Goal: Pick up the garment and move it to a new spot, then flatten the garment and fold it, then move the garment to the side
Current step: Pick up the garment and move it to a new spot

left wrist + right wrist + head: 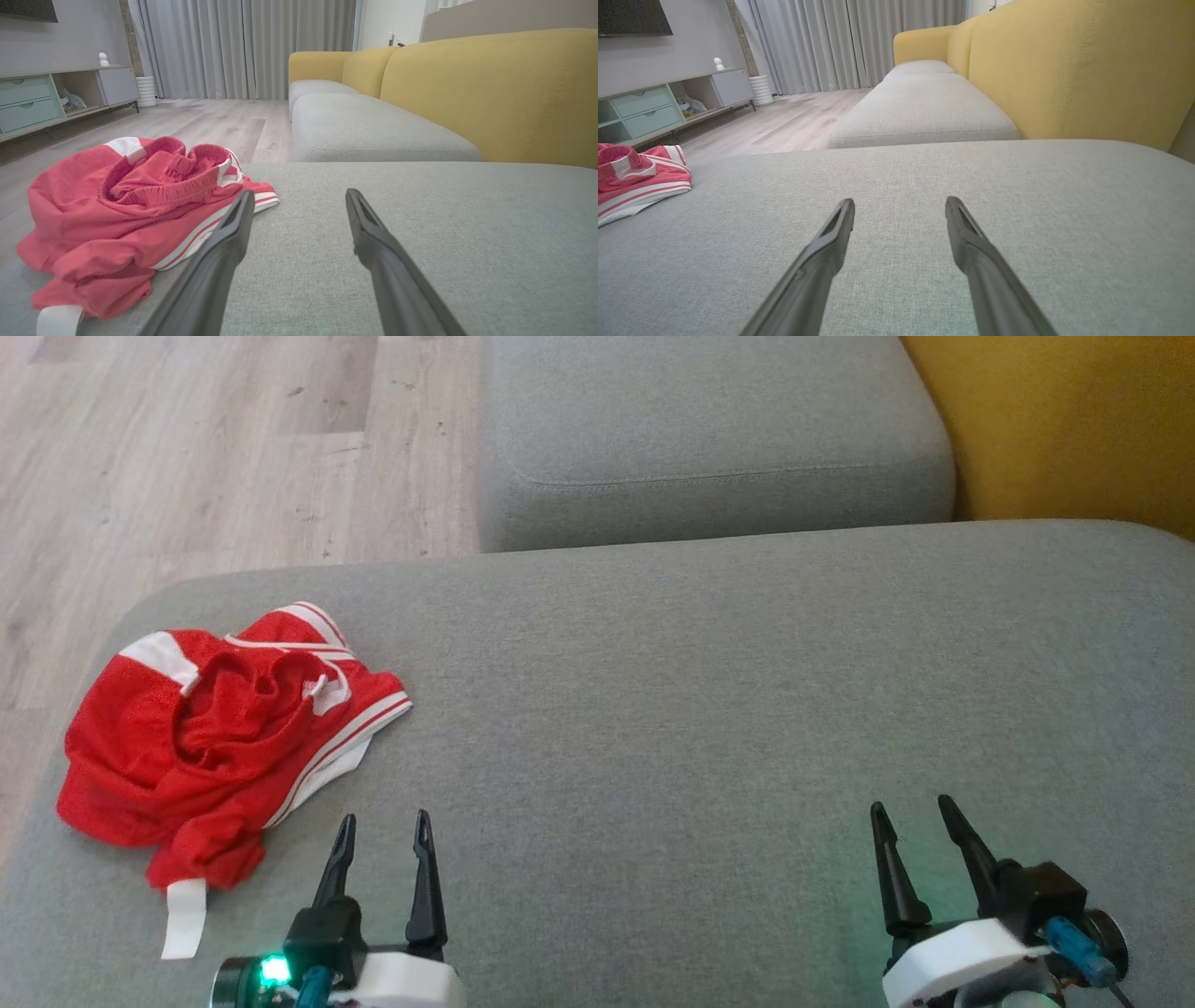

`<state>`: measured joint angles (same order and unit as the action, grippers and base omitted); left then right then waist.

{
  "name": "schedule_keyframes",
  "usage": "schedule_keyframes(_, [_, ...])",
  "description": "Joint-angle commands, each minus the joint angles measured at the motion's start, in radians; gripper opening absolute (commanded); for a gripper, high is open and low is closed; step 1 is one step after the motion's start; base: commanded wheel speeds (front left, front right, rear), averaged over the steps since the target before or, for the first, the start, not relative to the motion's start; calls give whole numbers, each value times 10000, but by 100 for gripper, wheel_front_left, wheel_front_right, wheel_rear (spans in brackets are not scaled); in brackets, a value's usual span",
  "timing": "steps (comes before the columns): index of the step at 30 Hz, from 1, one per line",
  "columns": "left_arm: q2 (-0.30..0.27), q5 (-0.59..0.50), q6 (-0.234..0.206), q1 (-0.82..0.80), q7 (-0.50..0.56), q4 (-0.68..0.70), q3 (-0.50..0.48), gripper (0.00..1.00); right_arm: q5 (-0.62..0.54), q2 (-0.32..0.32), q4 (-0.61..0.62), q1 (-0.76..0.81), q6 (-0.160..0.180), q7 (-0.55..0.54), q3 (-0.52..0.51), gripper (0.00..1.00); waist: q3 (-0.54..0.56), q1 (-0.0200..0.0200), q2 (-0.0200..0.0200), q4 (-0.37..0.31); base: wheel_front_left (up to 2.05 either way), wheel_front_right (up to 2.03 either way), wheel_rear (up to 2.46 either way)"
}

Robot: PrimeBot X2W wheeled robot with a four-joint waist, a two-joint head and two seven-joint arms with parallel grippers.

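garment (pixel 229 733) crumpled on cushion (pixel 728 709) | just left of empty left gripper (pixel 385 831)

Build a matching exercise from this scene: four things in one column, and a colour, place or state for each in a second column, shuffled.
Column one
1 garment
2 left claw
3 sofa backrest
4 floor

Column two
a pale wood
b yellow
c red, crumpled on the grey cushion
d open, empty, beside the garment

Pairs: 1-c, 2-d, 3-b, 4-a
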<state>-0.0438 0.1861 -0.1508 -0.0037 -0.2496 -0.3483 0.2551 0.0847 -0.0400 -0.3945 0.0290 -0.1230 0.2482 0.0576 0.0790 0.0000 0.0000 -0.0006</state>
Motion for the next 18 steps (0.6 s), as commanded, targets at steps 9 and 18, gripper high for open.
schedule_keyframes(9, [-64,-124,-143,-763,-122,122,-403,100,-349,-102,827,-283,-77,136,246,100,-168,0,0,1349,0,0,0])
schedule_keyframes(18, [-64,-419,-186,-895,-122,458,-898,100,-269,-102,1224,-413,-77,136,296,100,-535,0,0,3686,0,0,0])
